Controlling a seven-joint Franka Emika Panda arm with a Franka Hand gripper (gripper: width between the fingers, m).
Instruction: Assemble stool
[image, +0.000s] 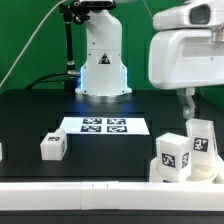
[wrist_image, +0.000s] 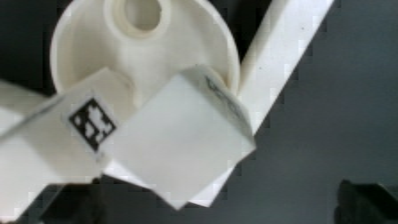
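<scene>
The stool's round white seat (wrist_image: 134, 45) fills the far part of the wrist view. A blocky white leg (wrist_image: 151, 135) with a black-and-white tag stands upright in it. My gripper (wrist_image: 214, 205) hangs above that leg, open, its dark fingertips (wrist_image: 365, 200) wide apart, and only the leg's lowest corner reaches between them. In the exterior view the gripper (image: 187, 115) hovers at the right above two tagged legs (image: 172, 155) (image: 203, 140) standing close together. A third leg (image: 52, 146) sits alone toward the exterior view's left.
The marker board (image: 100, 125) lies flat mid-table in front of the robot base (image: 100, 70). A long white wall strip (image: 80, 190) runs along the near edge, and a white strip (wrist_image: 285, 50) also shows beside the seat.
</scene>
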